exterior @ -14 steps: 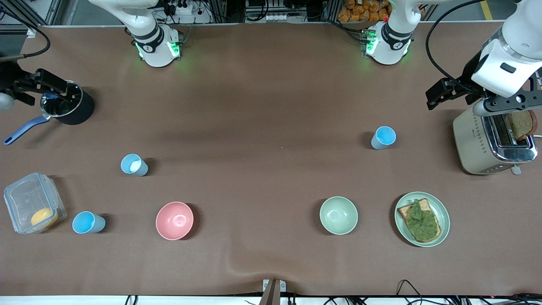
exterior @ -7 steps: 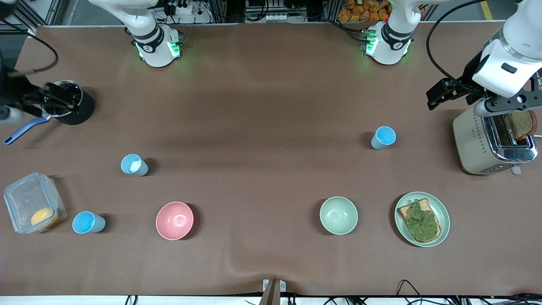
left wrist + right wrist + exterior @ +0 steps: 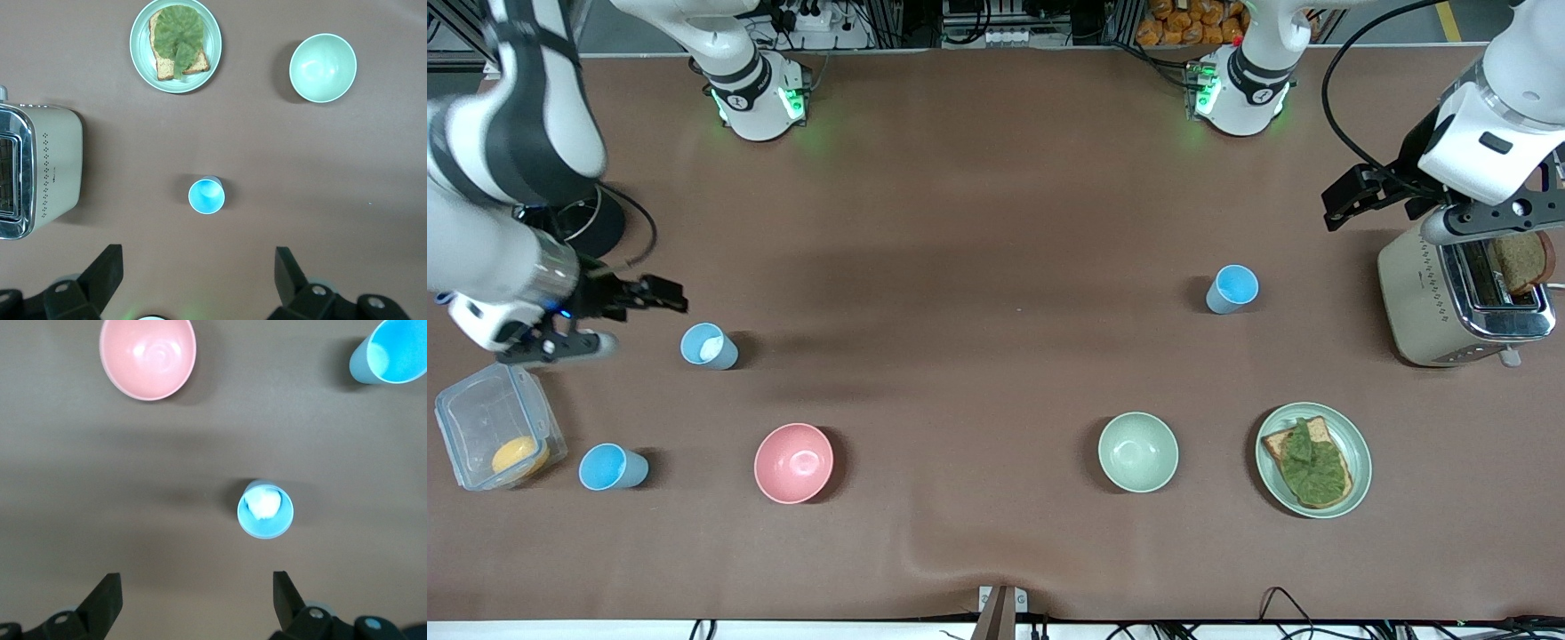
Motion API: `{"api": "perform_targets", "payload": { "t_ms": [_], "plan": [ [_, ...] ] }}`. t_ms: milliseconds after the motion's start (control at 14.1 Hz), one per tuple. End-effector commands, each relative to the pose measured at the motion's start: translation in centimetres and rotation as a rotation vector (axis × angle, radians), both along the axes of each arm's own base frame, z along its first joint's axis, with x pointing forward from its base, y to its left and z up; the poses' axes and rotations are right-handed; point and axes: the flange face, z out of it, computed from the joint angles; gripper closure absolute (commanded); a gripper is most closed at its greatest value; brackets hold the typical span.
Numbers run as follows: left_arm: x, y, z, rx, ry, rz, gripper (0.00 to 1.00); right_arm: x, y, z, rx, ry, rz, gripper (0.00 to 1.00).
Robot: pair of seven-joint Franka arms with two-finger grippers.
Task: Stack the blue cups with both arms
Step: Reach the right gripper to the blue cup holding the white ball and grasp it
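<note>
Cups, three of them, blue, all upright and well apart on the brown surface (image 3: 996, 551); none stacked yet. Nearest the front camera, lower left of the frame: a plain cup (image 3: 611, 468), just beside a clear box (image 3: 498, 427) holding something orange, with a pink bowl (image 3: 793, 462) near it. Same row, lower right: green bowl (image 3: 1137, 452) and a plate (image 3: 1360, 458) of toast with greens. Next row up, left: the cup with the white patch (image 3: 709, 346). Right of centre, higher: the third cup (image 3: 1232, 289), with a toaster (image 3: 1449, 302) at the right edge.

Right tool (image 3: 636, 298) hangs over the surface just beside the white-patch cup, fingers spread wide, nothing between them. Left tool (image 3: 1352, 197) sits up at the upper right, over the surface by the toaster, also spread and empty; its wrist view looks down on the third cup.

Step in hand, as I read it: approach for the first pick. Next move calls for centring the spread fingers on the cup's wall and lowering.

Against half a second ago: right arm has swung from the black pot (image 3: 600, 222) at upper left down toward the cup. Left arm unchanged, waiting. Cups unmoved.
</note>
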Motion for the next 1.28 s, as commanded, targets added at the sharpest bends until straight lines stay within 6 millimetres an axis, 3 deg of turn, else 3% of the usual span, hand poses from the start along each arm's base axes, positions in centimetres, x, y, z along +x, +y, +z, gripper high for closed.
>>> {"api": "perform_targets", "payload": {
  "t_ms": [0,213,498,640,783,1138,1209],
  "plan": [
    [0.0,-0.2,0.3,0.013,-0.012,0.012,0.00,-1.2,0.2,-3.2,-0.036,-0.016,0.018,0.00],
    [0.1,-0.8,-0.1,0.010,-0.004,-0.002,0.00,-2.5,-0.8,-8.5,-0.045,-0.018,0.000,0.00],
    [0.3,-0.3,-0.5,0.015,0.006,0.005,0.00,-2.3,-0.2,-13.1,-0.047,-0.023,0.001,0.00],
    [0.5,0.0,-0.9,0.020,0.011,0.009,0.00,-1.9,0.1,-15.6,-0.051,-0.028,0.007,0.12],
    [0.5,0.0,-0.9,0.020,0.011,0.010,0.00,-1.8,-0.5,-17.7,-0.055,-0.034,-0.002,0.15],
    [0.5,-0.2,-0.8,0.013,0.010,0.002,0.00,-1.8,-0.9,-20.5,-0.056,-0.035,-0.015,0.35],
    [0.5,-0.1,-0.7,0.012,0.007,0.004,0.00,-1.8,-1.0,-21.1,-0.056,-0.040,-0.018,0.46]
  ]
}}
